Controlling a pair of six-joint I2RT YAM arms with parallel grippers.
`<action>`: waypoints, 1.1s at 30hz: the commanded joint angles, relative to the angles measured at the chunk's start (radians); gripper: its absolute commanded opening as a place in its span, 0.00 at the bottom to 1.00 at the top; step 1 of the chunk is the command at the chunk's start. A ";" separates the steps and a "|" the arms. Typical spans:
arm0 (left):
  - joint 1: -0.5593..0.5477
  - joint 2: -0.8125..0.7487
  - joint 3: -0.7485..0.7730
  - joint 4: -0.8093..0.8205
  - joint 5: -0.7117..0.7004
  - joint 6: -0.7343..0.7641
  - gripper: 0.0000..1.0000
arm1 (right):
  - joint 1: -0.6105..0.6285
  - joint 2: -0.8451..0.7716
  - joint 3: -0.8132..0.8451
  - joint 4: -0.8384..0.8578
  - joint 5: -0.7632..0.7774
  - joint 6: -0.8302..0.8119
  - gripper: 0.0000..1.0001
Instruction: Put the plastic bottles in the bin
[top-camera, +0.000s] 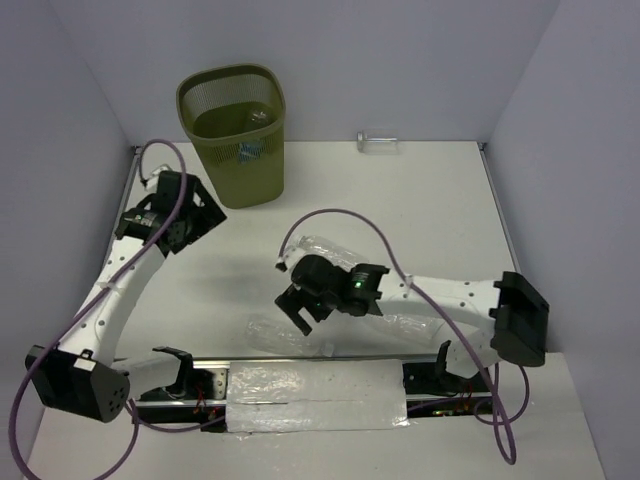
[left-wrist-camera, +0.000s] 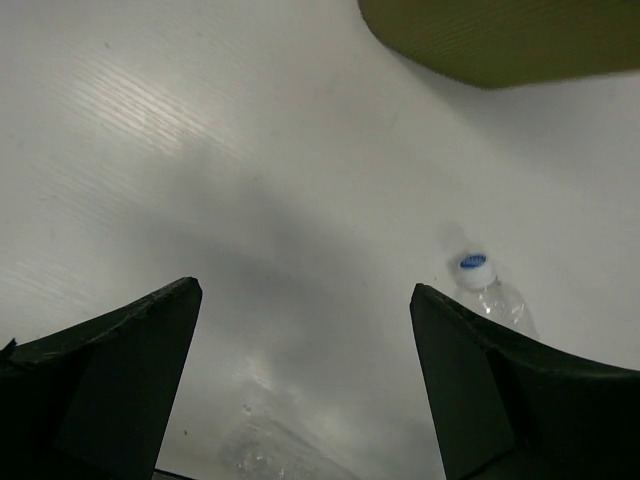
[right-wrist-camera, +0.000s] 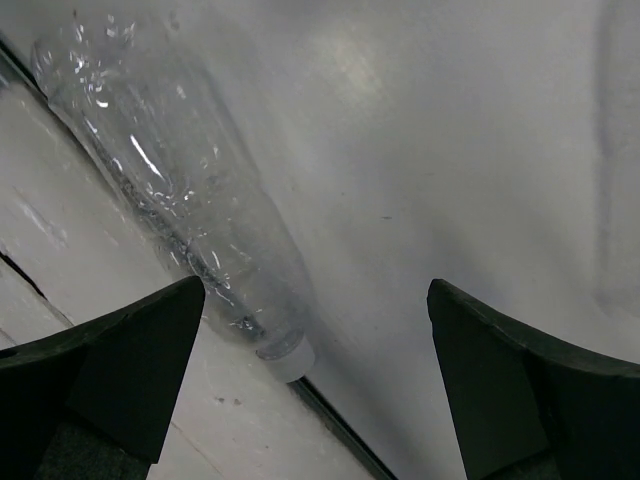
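1. At the near edge of the table (top-camera: 420, 200), a clear bottle (right-wrist-camera: 180, 200) lay on its side along the taped strip (right-wrist-camera: 50, 250), with its cap (right-wrist-camera: 287, 362) pointing to my right.
2. My right fingers (right-wrist-camera: 120, 370) hung over it, spread wide and holding nothing.
3. My left fingers (left-wrist-camera: 100, 380) were just as wide and empty, over bare table not far from the bin (top-camera: 232, 135). A blue-capped bottle (left-wrist-camera: 492, 295) lay just beside one of them.
4. A third bottle (top-camera: 377, 143) rested against the far wall, well apart from both arms. Something clear glinted inside the bin, though I could not tell what it was.
5. I judged the bottles empty, so they would be light, thin-walled and slick, ready to roll or crumple.
6. I would take hold across the ribbed middle of the body, not the tapering neck, and close gently.
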 joint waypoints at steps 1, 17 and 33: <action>0.163 -0.023 0.003 0.038 0.157 -0.011 1.00 | 0.060 0.082 0.059 0.042 -0.030 -0.088 1.00; 0.243 -0.021 0.044 0.047 0.169 0.042 0.99 | 0.122 0.329 0.134 0.079 -0.194 -0.118 0.98; 0.266 0.056 0.135 0.052 0.330 0.106 0.99 | 0.088 0.176 0.199 0.033 -0.035 -0.115 0.59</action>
